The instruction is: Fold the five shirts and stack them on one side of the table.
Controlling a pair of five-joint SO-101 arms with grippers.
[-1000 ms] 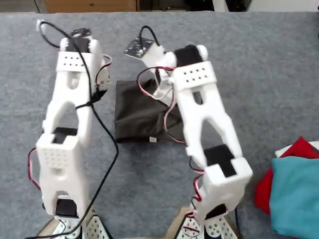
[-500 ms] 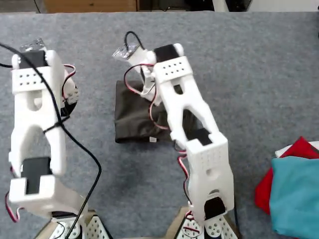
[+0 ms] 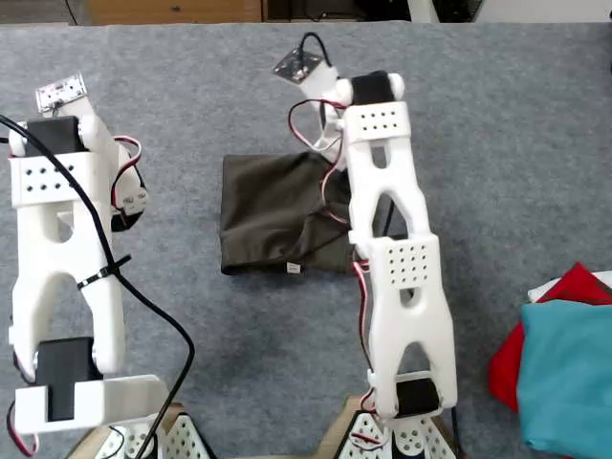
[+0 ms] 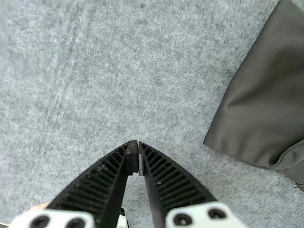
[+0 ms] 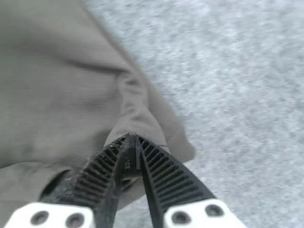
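A dark olive shirt [image 3: 268, 215] lies folded into a rough square on the grey table [image 3: 497, 143], near the middle. In the right wrist view my right gripper [image 5: 133, 138] is shut on nothing, just above a raised fold at the shirt's [image 5: 57, 85] edge, close to a corner. The right arm reaches over the shirt's right side in the high view. My left gripper [image 4: 133, 142] is shut with nothing in it and hangs over bare table, left of the shirt [image 4: 266, 104]. It shows in the high view as the left gripper [image 3: 129, 199].
At the table's right edge a teal shirt [image 3: 569, 378] lies on top of a red one [image 3: 505, 361], with a bit of white cloth [image 3: 547, 286] behind them. Both arm bases stand at the near edge. Bare grey table lies at the far side.
The left arm has swung left, away from the shirt. The right arm has straightened and its wrist has moved to the shirt's far right corner.
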